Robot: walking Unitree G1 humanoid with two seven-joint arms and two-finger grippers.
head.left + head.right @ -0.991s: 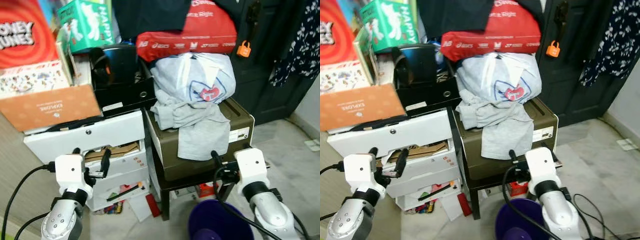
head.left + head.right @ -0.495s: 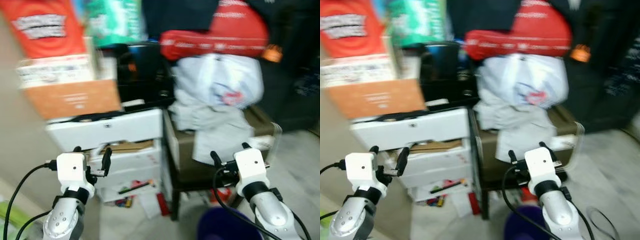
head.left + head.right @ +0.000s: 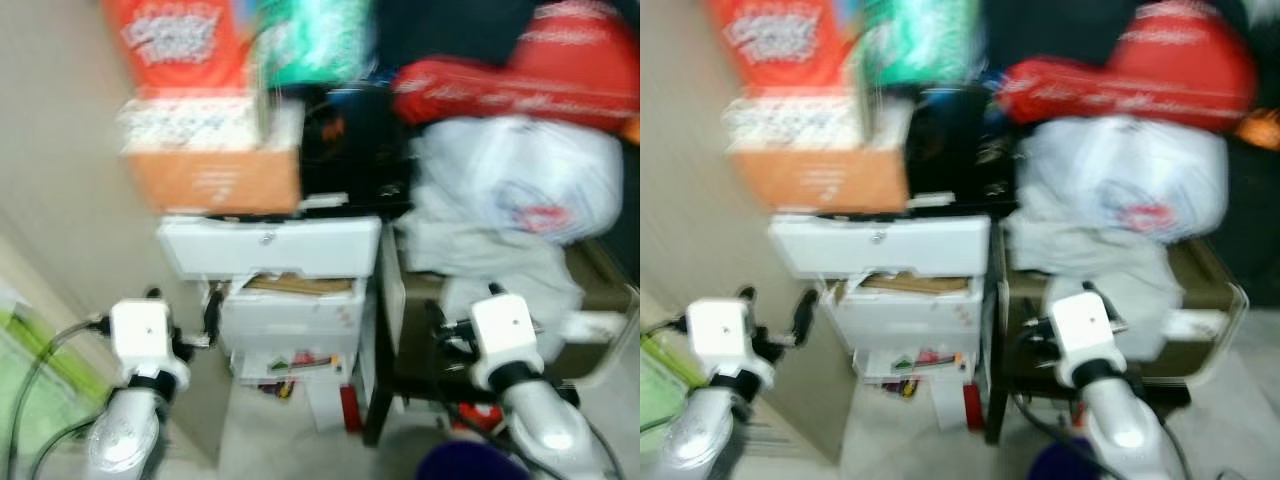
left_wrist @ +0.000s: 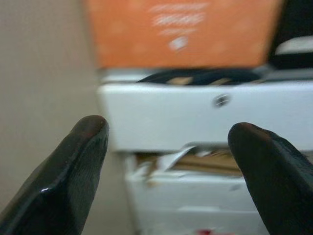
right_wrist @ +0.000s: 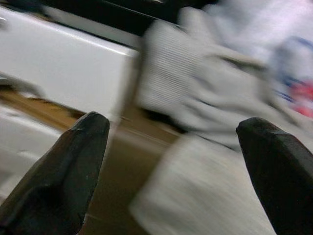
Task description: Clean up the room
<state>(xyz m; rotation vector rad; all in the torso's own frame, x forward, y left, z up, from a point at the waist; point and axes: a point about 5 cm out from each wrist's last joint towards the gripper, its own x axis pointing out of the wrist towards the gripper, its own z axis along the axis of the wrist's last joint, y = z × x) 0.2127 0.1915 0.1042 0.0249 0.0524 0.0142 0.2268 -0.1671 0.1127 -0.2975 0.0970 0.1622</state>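
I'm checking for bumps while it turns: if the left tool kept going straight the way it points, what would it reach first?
Most likely the white drawer front, which sits between the open fingers of the left tool, below the orange box. The picture is blurred, so depth is uncertain.

The robot's head has swung to its left, so the whole scene has slid right and blurred. The orange box point(image 3: 215, 178) and white drawers point(image 3: 290, 290) now sit mid-picture, more beige wall point(image 3: 60, 180) shows, and the purple bin point(image 3: 470, 465) has nearly dropped out.
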